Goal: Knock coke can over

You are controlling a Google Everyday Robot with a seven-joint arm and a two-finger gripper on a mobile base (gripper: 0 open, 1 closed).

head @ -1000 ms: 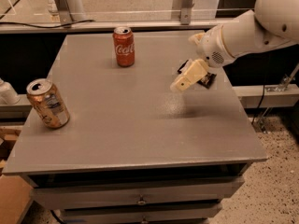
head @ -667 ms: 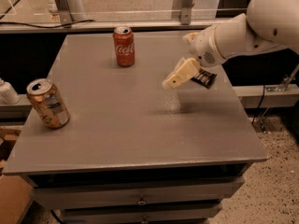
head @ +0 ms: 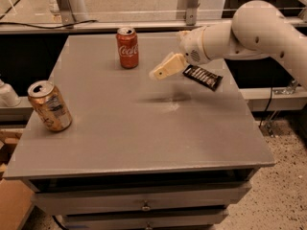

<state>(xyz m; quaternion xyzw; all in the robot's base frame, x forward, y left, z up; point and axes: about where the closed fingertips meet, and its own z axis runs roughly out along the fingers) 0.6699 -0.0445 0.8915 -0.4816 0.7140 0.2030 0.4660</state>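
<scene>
The red coke can (head: 127,48) with white script and a silver top stands upright near the far edge of the grey table (head: 139,138). My gripper (head: 163,68), with cream-coloured fingers, hangs above the table a short way to the right of the can, not touching it. The white arm reaches in from the upper right.
A gold-tan can with a blue-white label (head: 49,106) stands tilted near the table's left edge. A dark snack bar (head: 203,76) lies at the right side, just beyond the gripper. Drawers sit under the table front. A white object (head: 7,94) is off the left edge.
My gripper has moved left across the table toward the coke can. The snack bar now shows behind it. Both cans have stayed in place.
</scene>
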